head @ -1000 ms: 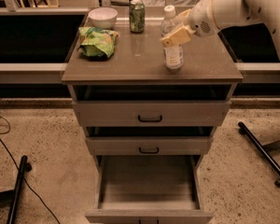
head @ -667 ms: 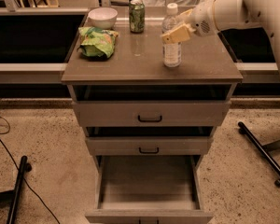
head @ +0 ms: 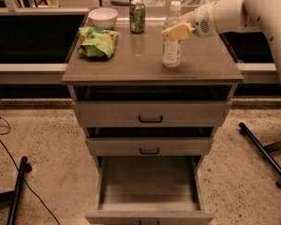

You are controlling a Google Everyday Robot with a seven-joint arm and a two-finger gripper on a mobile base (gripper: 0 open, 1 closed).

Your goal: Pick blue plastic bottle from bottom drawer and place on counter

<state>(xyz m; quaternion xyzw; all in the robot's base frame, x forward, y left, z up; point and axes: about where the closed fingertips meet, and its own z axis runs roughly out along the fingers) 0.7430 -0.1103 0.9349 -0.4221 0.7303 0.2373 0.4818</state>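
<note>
The blue plastic bottle [head: 172,41], clear with a white cap and a pale label, stands upright on the counter [head: 201,64] right of centre. My gripper [head: 176,32] reaches in from the right on the white arm and is opening at the bottle's upper body, with a yellowish finger [head: 178,31] across its front. The bottom drawer [head: 149,184] is pulled open and shows only its plain grey interior.
On the counter, a green soda can [head: 137,16] stands at the back, a white bowl [head: 103,17] at the back left and a green chip bag [head: 98,41] on the left. The two upper drawers [head: 150,114] stand slightly open. Black stand legs [head: 262,153] lie on the floor at right and left.
The bottle stands at nearly the same spot on the counter, and my gripper stays at it, a touch higher on its body than before.
</note>
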